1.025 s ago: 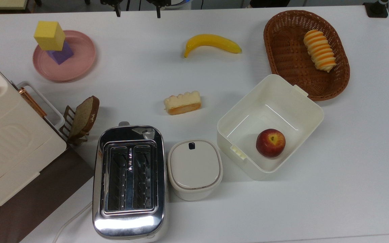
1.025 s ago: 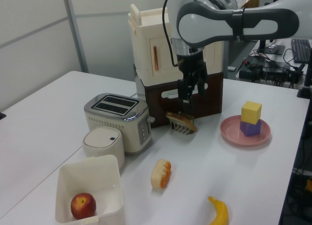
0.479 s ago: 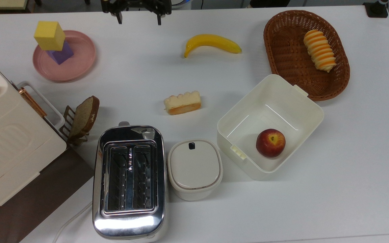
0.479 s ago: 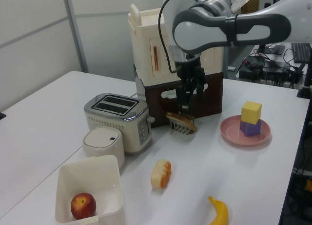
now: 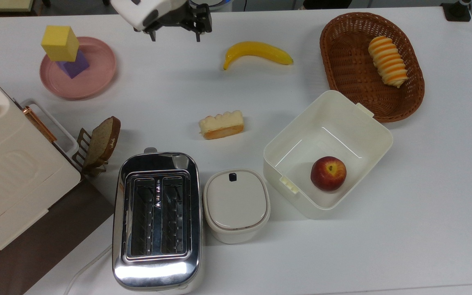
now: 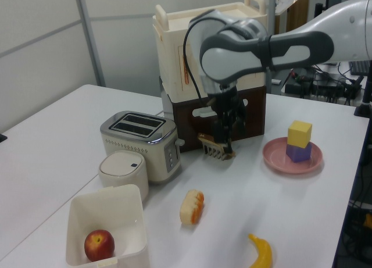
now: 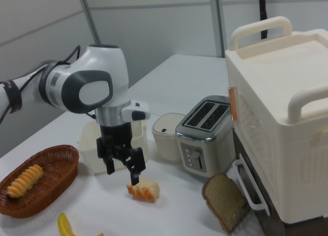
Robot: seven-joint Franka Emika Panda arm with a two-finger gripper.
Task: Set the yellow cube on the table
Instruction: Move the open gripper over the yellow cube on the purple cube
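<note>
— Where is the yellow cube sitting?
— It is resting atop the purple cube on the pink plate, off the tabletop.
— And the gripper?
— It is hanging released and empty, well apart, near the banana.

1. The block sits on another block, which lies on the plate at the top view's upper left of the table.
2. The banana lies right of the plate in the top view.
3. The apple is in the tub, below the basket.
4. The toaster stands left of the lidded pot.
</note>
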